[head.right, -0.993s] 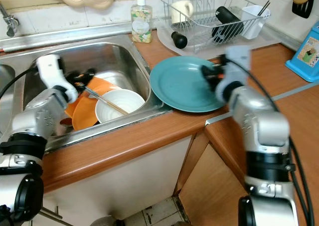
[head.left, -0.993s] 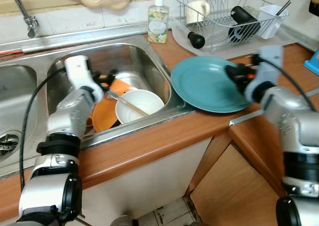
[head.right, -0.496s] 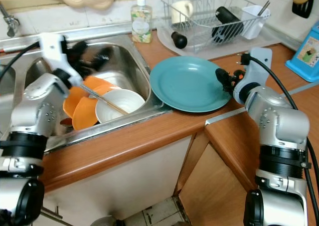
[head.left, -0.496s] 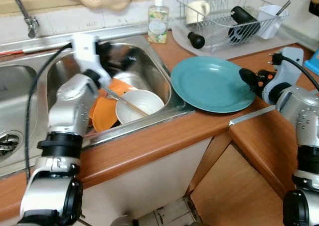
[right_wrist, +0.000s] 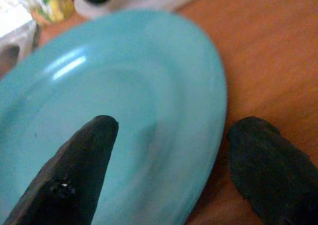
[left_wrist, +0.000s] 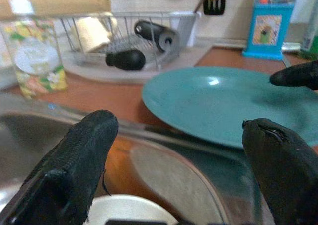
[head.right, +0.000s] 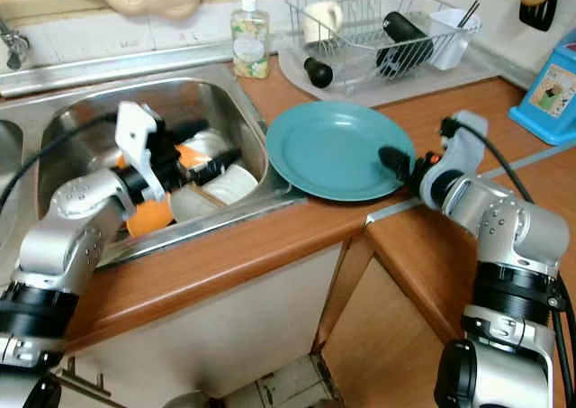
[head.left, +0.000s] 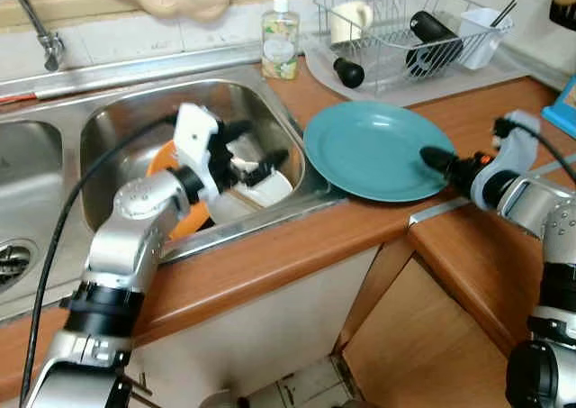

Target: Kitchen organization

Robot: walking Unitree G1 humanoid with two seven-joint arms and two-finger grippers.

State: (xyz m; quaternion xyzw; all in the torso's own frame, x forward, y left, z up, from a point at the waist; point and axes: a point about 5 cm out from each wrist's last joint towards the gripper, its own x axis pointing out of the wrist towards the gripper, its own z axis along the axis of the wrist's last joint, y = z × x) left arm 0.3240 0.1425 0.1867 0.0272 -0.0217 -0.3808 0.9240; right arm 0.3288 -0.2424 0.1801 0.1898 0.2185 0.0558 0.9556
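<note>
While I watch both eye feeds, this is what I have:

Sink (head.left: 99, 129): steel basin set in the wooden counter (head.left: 297, 246); inside I see a white bowl (head.left: 261, 185) near the basin's right wall and orange dishes (head.left: 184, 219) beneath my left arm.

Left gripper (head.left: 252, 151): over the basin, just above the white bowl, fingers spread wide with nothing between them (the wrist view looks through the gap toward the plate).

Teal plate (head.right: 337, 151): on the counter beside the sink's right rim, its near left edge at the sink's lip.

Right gripper (right_wrist: 169, 150): at the plate's right edge, fingers parted and straddling the rim, one over the plate's face and one over the bare wood; I cannot tell whether either touches it.

Dish rack (head.left: 405, 25): at the counter's back edge on a pale drain tray, holding a cream mug (head.left: 349, 19), a dark bottle-like item (head.left: 430, 37) and a white cup (head.left: 486, 22) with utensils.

Soap bottle (head.left: 280, 37): upright at the sink's back right corner.

Blue holder (head.right: 551, 91): at the counter's far right edge.
</note>
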